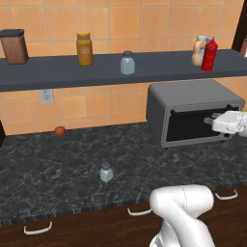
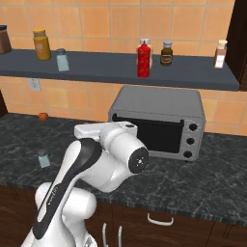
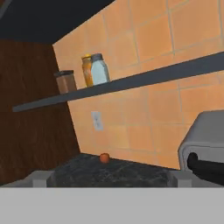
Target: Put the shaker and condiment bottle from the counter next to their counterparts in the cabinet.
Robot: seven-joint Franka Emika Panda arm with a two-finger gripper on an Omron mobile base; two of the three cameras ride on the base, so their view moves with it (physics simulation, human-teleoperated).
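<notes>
Orange glazed tile wall [image 1: 125, 19] with pale grout, white wall socket [image 1: 46, 96] low on it. Dark wood side panel [image 3: 30, 135] at left end. Dark wood drawer fronts [image 2: 193, 226] with white curved handles [image 1: 37, 228]. Even, flat light, soft shadows.

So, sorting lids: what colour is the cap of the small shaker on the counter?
Grey, on the small pale blue-grey shaker; clearest in the left base view.
</notes>
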